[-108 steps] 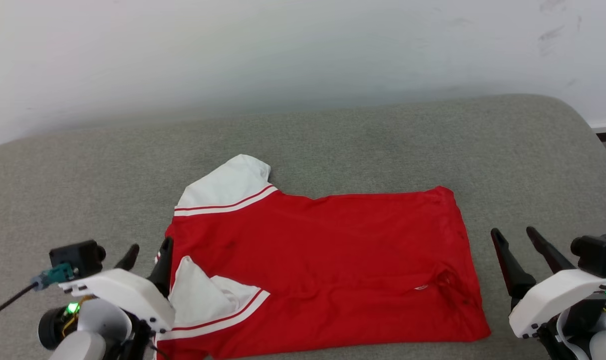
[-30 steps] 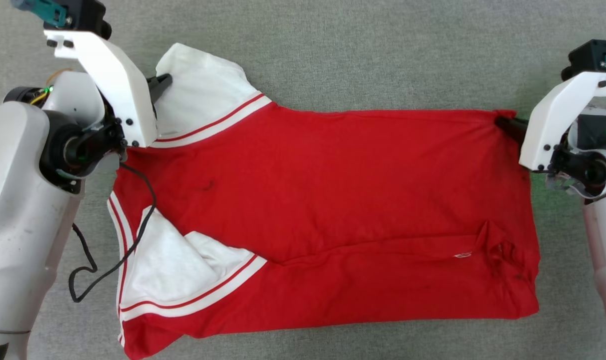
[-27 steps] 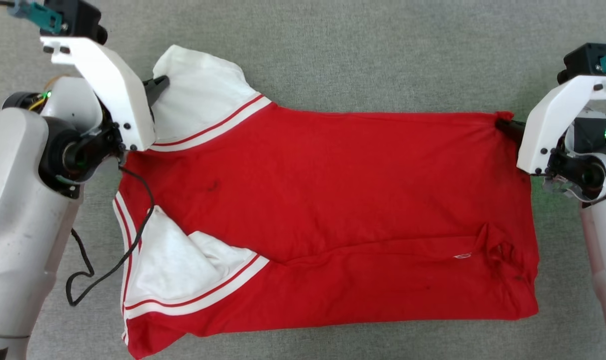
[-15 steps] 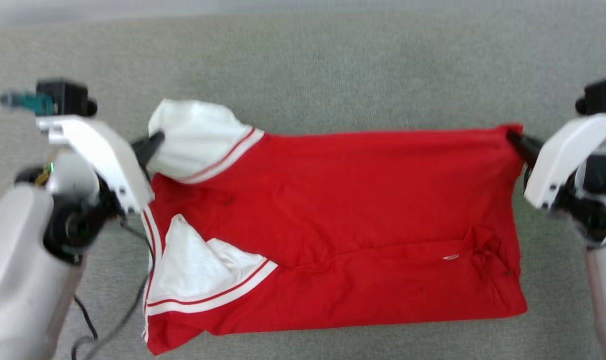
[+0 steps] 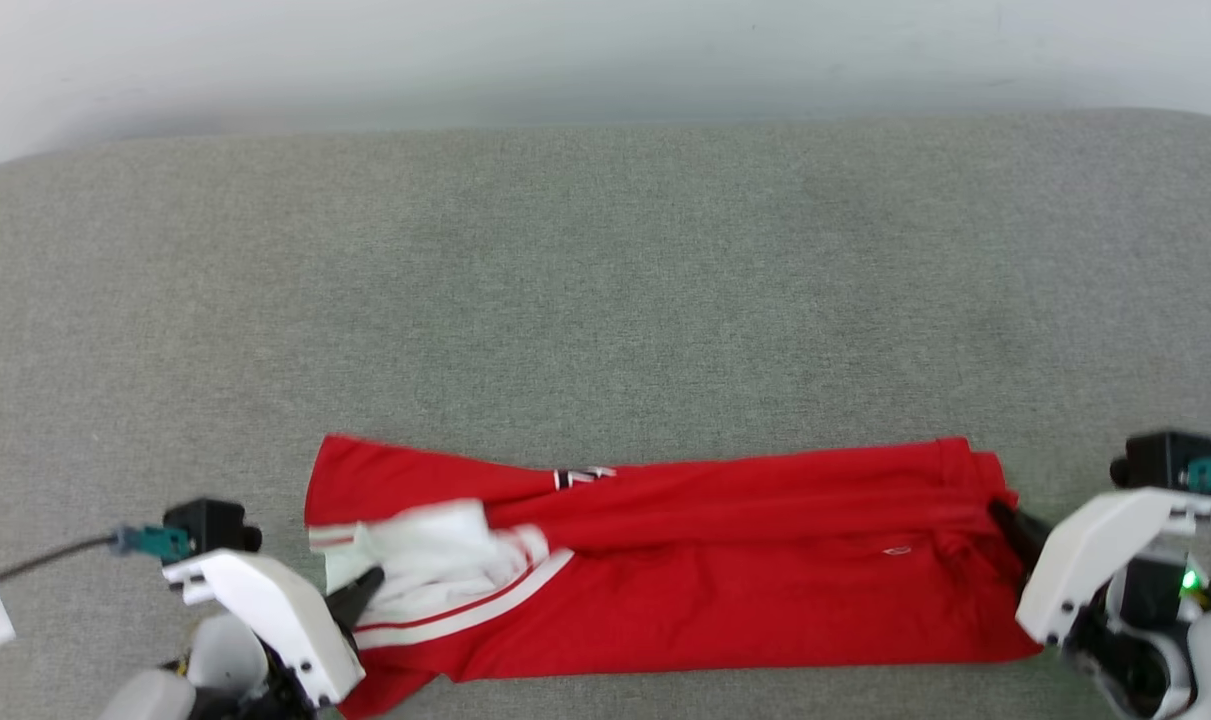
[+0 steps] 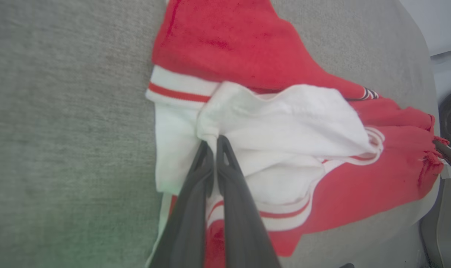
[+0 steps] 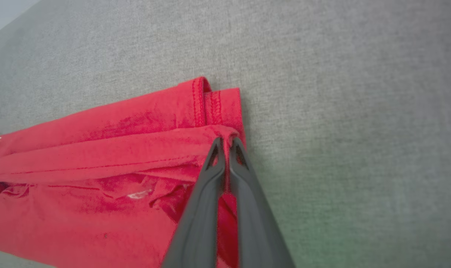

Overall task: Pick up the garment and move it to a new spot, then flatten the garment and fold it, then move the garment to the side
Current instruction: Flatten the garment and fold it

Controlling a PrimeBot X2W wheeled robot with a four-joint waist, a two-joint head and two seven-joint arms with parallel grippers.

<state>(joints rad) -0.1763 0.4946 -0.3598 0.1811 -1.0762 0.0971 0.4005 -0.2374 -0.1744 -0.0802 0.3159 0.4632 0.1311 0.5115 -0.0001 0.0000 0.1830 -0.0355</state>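
Lying crosswise, the garment [image 5: 745,570] is being held along its long axis: left fingers [image 6: 231,193] clamped on the white end, right fingers [image 7: 205,208] apparently on the red hem.

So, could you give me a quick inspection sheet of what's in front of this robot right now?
Surface: grey fabric pad, flat, with rounded far corners.
Job's things: red jersey lying as a long band near the front edge, doubled over itself; its white panel is bunched at the left end.
Clutter: nothing seen.
Hands: left hand shut on the white panel; right hand shut on the red hem corner at the other end.
Cables: dark cable with a teal plug at the left wrist, lying off the jersey.
Surroundings: pale wall behind the pad.
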